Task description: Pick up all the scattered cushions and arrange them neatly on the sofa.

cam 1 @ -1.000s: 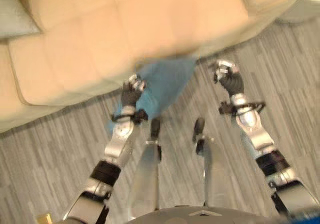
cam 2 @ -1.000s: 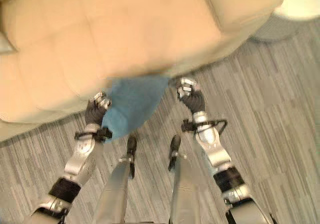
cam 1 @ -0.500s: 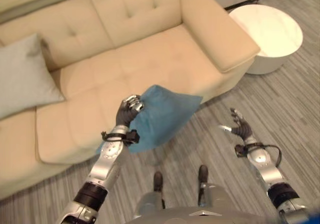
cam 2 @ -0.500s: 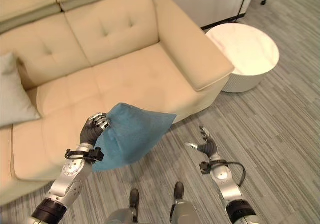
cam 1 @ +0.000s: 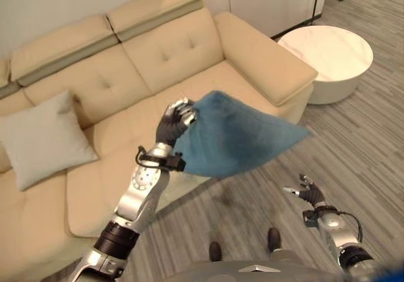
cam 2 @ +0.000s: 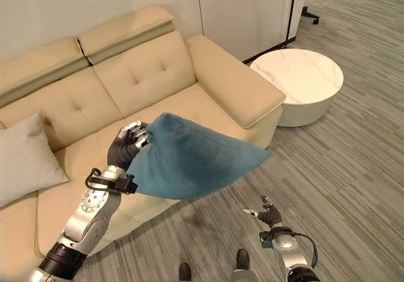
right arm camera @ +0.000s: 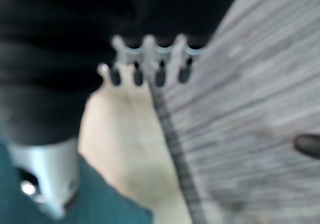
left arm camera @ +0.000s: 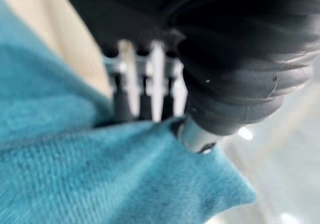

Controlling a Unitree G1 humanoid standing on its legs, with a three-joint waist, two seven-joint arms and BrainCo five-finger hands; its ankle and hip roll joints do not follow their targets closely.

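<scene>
A blue cushion (cam 1: 237, 137) hangs in the air over the front edge of a cream sofa (cam 1: 189, 48). A grey cushion (cam 1: 44, 137) leans against the sofa's backrest.

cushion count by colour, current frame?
Blue fabric cushion, held in the left hand above the beige sofa's front edge: 1
Light grey square cushion, on the sofa seat: 1
Total: 2

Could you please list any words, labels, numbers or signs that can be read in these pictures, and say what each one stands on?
None: no readable text shows on the blue cushion, the grey cushion, the beige sofa, the round white side table or either robot hand (left, right).
</scene>
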